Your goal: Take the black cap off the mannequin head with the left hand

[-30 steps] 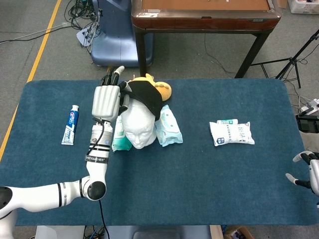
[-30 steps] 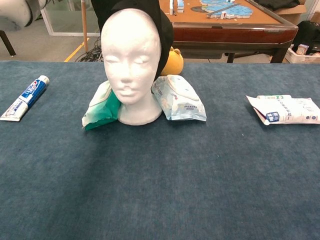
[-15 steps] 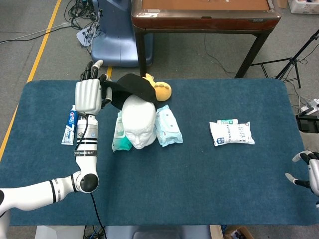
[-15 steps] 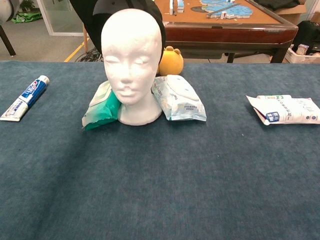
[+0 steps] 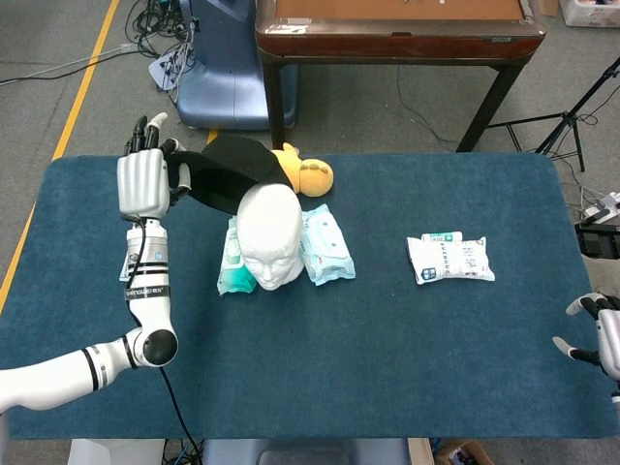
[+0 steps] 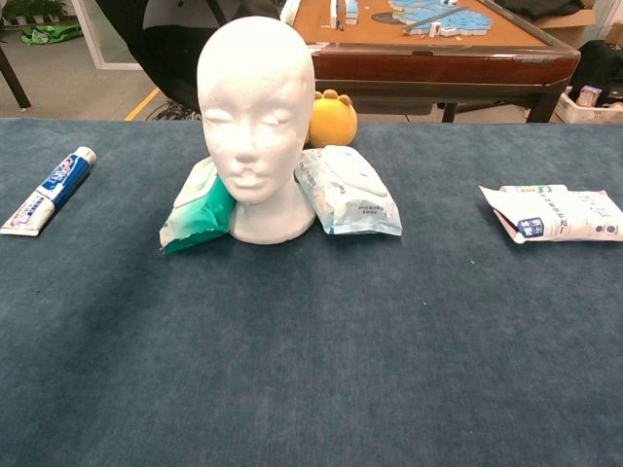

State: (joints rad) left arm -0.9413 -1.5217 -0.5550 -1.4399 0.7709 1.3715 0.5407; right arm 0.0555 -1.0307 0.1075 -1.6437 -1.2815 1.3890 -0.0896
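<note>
The white mannequin head stands bare on the blue table. My left hand is raised to its left and holds the black cap by its edge. The cap hangs in the air behind and to the left of the head, and in the chest view the black cap shows at the top left, clear of the head. My right hand is at the table's right edge, fingers apart, holding nothing.
A green pack and a blue wipes pack flank the head. A yellow plush toy lies behind it. A toothpaste tube lies at the left, a white packet at the right. A wooden table stands beyond.
My left hand has moved left and up with the black cap, pulling it off the mannequin head, which now stands bare. The right hand has not moved.
</note>
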